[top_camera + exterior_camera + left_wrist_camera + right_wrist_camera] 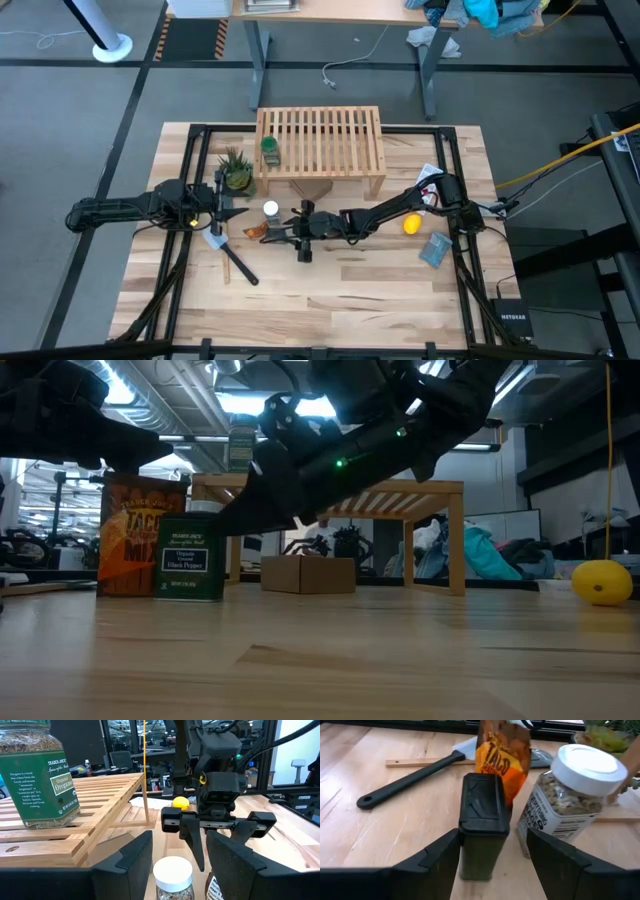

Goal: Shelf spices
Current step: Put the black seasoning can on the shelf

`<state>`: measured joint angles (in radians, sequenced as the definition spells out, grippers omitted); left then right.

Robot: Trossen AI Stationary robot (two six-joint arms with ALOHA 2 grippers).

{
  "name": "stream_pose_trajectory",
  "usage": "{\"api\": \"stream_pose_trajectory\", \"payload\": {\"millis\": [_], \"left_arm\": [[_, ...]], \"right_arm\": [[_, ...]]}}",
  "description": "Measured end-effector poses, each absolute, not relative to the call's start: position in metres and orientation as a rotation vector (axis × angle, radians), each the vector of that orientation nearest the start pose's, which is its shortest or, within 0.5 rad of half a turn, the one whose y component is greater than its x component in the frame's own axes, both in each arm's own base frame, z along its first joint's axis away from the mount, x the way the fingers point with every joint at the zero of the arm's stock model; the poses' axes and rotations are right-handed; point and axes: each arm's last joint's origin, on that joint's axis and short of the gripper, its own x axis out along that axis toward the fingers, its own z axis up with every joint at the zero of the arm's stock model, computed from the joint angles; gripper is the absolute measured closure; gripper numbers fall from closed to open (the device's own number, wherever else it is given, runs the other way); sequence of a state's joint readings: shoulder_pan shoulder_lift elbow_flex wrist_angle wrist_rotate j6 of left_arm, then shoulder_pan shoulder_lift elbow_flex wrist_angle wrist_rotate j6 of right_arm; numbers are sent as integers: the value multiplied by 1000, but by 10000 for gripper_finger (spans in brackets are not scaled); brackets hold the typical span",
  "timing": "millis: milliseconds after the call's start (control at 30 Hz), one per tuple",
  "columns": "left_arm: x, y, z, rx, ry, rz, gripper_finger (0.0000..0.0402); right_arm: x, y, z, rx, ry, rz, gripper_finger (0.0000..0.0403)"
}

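The dark squarish tin (pixel 484 805) stands upright on the table between the open fingers of my right gripper (pixel 492 842), which comes in level from the table's right; no touch shows. An orange taco-mix pouch (pixel 502 757) stands behind the tin, and the white-capped jar (pixel 570 795) stands beside it. My left gripper (pixel 177 847) is open and level, and the white-capped jar (pixel 172 872) is just ahead of its fingertips. The green-lidded jar (pixel 269 150) stands on the slatted top of the light-wood shelf (pixel 330 140), near its left end.
A potted plant (pixel 236 170) sits left of the shelf. A black spatula (pixel 238 262) lies near the pouch. The yellow lemon-like thing (pixel 411 224) and a blue packet (pixel 435 250) lie beside the right arm. A small cardboard box (pixel 308 573) stands beneath the shelf.
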<state>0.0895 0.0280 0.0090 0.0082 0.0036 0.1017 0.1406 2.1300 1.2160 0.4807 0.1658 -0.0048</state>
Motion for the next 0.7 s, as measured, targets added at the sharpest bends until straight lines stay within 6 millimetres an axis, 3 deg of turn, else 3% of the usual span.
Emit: {"api": "stream_pose_trajectory", "payload": {"millis": [300,567,700], "left_arm": [[99,9,165,106,15,85,222],[98,9,165,104,15,85,222],[98,9,165,104,15,85,222]], "right_arm": [[442,59,132,-65,390,-21,168],[448,59,102,-54,359,-23,168],[450,55,100,-44,335,-40,169]]}}
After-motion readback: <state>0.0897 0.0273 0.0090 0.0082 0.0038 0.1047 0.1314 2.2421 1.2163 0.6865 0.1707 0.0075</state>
